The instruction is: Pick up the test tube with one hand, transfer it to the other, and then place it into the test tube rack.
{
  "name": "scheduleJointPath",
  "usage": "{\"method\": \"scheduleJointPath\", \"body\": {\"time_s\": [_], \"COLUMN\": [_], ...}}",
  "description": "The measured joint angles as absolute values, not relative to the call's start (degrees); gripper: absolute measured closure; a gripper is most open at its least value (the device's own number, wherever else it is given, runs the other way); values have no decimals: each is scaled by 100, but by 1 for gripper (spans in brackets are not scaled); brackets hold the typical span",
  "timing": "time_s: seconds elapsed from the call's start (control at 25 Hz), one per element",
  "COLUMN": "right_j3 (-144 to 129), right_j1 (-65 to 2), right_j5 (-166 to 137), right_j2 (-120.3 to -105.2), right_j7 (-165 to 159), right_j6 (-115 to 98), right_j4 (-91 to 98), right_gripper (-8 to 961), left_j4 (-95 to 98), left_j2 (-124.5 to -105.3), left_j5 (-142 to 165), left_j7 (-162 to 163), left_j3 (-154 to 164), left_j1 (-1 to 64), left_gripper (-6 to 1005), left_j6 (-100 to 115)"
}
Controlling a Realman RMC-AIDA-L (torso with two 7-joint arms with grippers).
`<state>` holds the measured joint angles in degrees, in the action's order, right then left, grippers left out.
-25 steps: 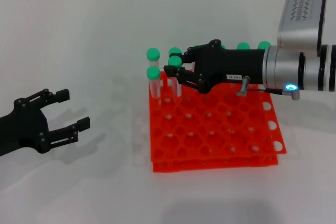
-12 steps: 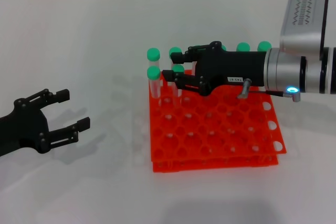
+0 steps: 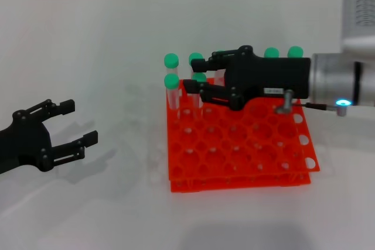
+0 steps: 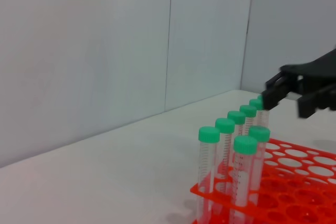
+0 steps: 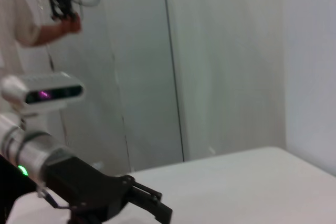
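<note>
The right gripper (image 3: 195,75) was matt black, built of two slim linkage fingers with visible pivot joints, and carried a small white printed label on its body. Behind the label a short grey metal peg stuck out, and the wrist beyond was a ribbed silver-grey cylinder with a glowing blue ring light and a pale vented housing. The left gripper (image 3: 78,123) was black too, seemingly unlabelled, with blocky fingertip pads.
</note>
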<state>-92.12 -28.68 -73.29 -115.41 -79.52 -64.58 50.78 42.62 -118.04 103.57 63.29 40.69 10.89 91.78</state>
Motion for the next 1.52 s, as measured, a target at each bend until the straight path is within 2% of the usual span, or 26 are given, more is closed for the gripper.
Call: {"method": "scheduleJointPath", "body": {"time_s": [0.4,0.52,0.92,1.2,1.52], "right_j3": [-7686,-7246,-6633,-6558,-6555], "right_j1": [-2152,-2007,-1863,-1862,-1931], "right_j5": [-7560,-7889,-8129,-8236,-8688], "right_j2": [-11461,-11478,-11446,-11327,-11340], "right_j7": [-7263,-7125,-6766,-6655,-6644], "right_j6": [-7977,-8235,-8555,-8643,-8492], "right_j4": [5109,5093,4606,4272,4149], "right_gripper": [483,471,79,79,79], "left_j4": [4262,4262,4262,4215,4210], "left_j2": [-11715,-11657,-11515,-11393,-11309], "left_j5": [10391,10398,10816,11079,11303], "left_j7": [6471,6578,6913,6979,6995], "left_j3": [4081,4091,4089,4126,4131], "left_j1": [1181,1232,1591,1838,2089], "left_gripper": [160,159,156,153,154], "left_j6": [9253,9320,9512,9749,9908]}}
